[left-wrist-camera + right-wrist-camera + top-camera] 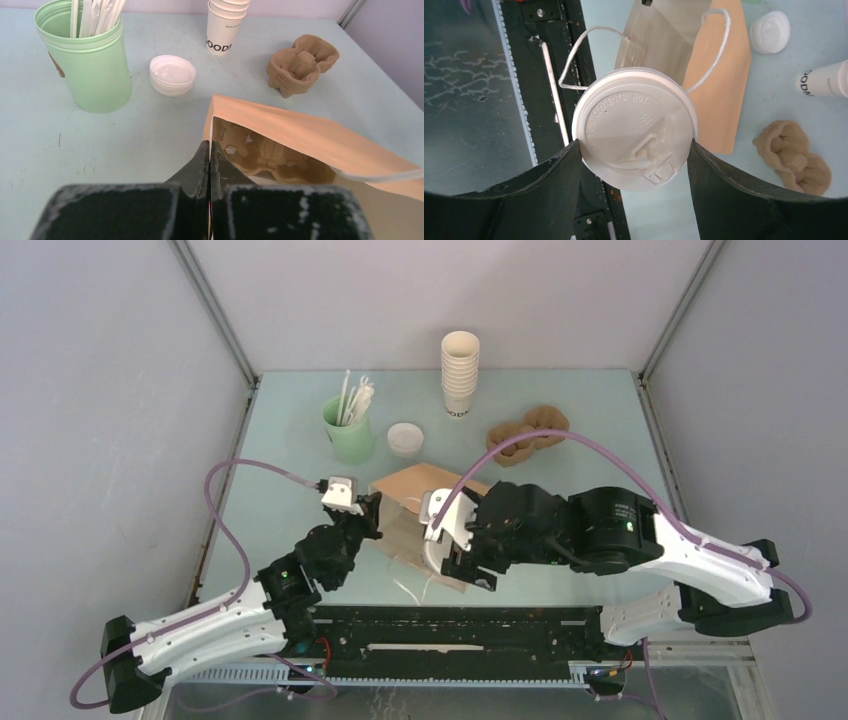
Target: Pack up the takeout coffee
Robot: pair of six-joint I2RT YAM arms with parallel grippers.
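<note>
The takeout coffee is a white cup seen from above, its round lid lettered "CONTENTS HOT". My right gripper is shut on it, a finger on each side. It holds the cup over the mouth of the brown paper bag, by its white handles. In the top view the right gripper is at the bag's near end. My left gripper is shut on the left edge of the bag's mouth. A brown pulp cup carrier lies inside the bag.
A mint-green cup with straws, a small stack of white lids and a tall stack of lidless cups stand behind the bag. Another pulp carrier lies at the back right. A black rail runs along the near edge.
</note>
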